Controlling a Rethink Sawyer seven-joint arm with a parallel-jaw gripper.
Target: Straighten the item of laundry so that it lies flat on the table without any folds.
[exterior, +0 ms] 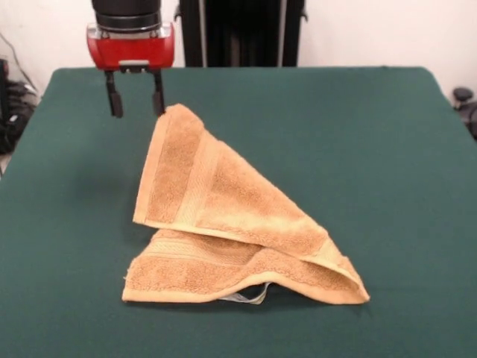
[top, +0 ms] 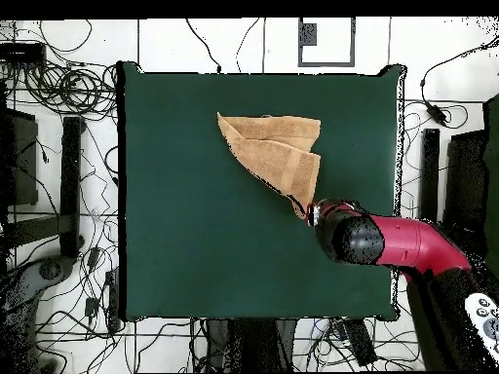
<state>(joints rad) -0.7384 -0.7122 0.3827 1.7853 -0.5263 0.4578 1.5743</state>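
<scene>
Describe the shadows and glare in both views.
Front view: even light, no glare; the towel throws a soft dark shadow on the green table under its raised fold, left of it. Overhead view: flat light, no strong shadows; the arm hides the pincer.

You see a red wrist housing (exterior: 131, 46) under a black ribbed cylinder (exterior: 127, 15), and a gripper (exterior: 136, 95) with two thin black fingers (exterior: 115, 97).

I find no readable text, label, brand, number or sign in either view; white tag (exterior: 250, 297) under towel (exterior: 223, 224) hem shows no print I can make out
</scene>
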